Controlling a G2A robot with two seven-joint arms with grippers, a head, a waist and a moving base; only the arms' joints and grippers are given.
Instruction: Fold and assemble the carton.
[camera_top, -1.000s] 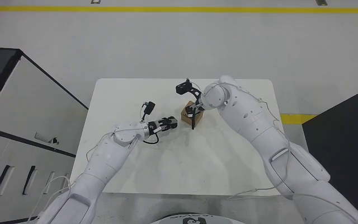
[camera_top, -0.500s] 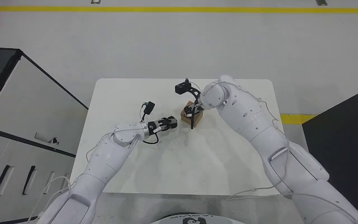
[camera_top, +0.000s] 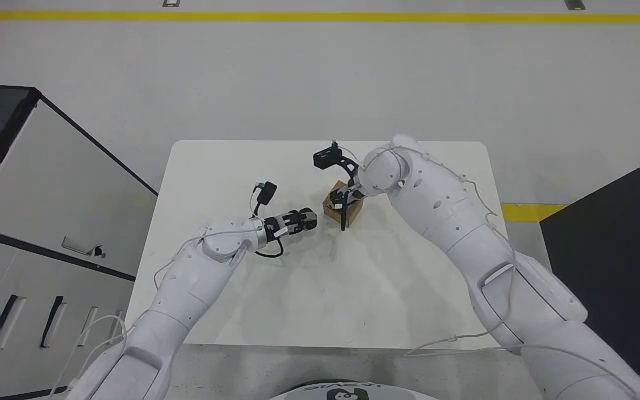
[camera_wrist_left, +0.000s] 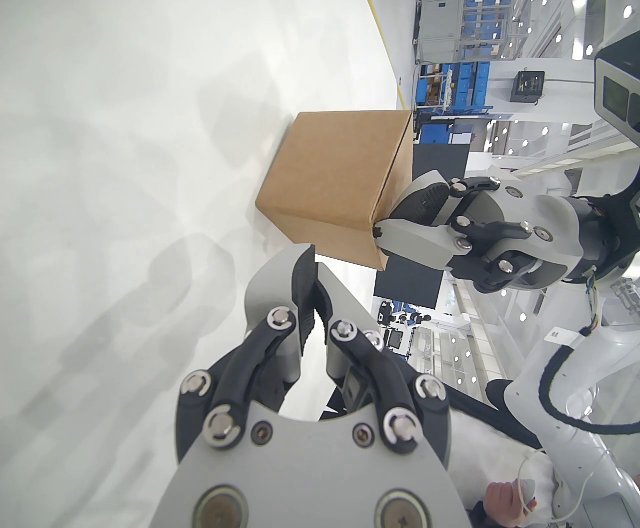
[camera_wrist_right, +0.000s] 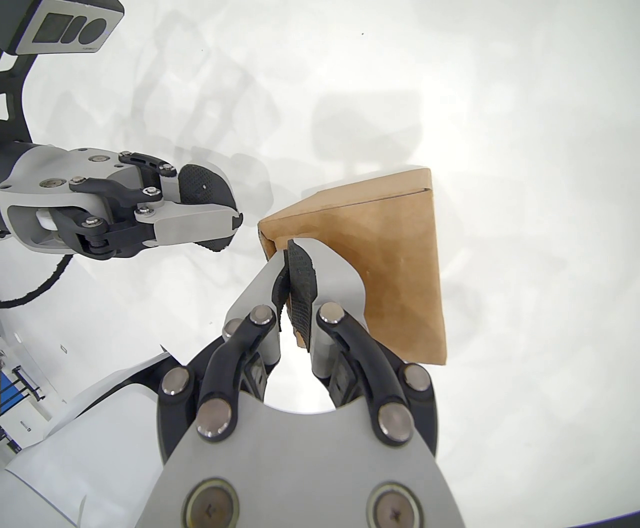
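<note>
Carton (camera_top: 331, 205) sits on the white table (camera_top: 420, 290), a touch toward 12 o'clock from the table's middle in my top view.

Starting at the left, the left gripper (camera_wrist_left: 310, 265) lies low over the tabletop at the carton's 8 o'clock. It is clenched on nothing. Its black dimpled pads (camera_wrist_left: 306, 280) are pressed face to face, backed by smooth grey metal fingers and black link bars. From the right wrist camera I can see a slim gap between its tip and the nearest cardboard edge, so it is just beside the box and not touching.

Next comes the carton itself. It is plain brown card, matte and crisp-edged, squared up into a box with flat faces and sharp corners (one thin seam line runs along an upper edge in the right wrist view). It rests flat on one face. One upright corner edge is turned roughly toward 8 o'clock, at the left gripper. The faces look close to equal from here, so I cannot name a long axis.

Furthest right, the right gripper (camera_wrist_right: 294, 260) comes down onto the box from about 1 o'clock. It is built the same as the left and is also clenched, pads together, with nothing between them. Its tip touches the carton at the upper corner nearest the left gripper.
</note>
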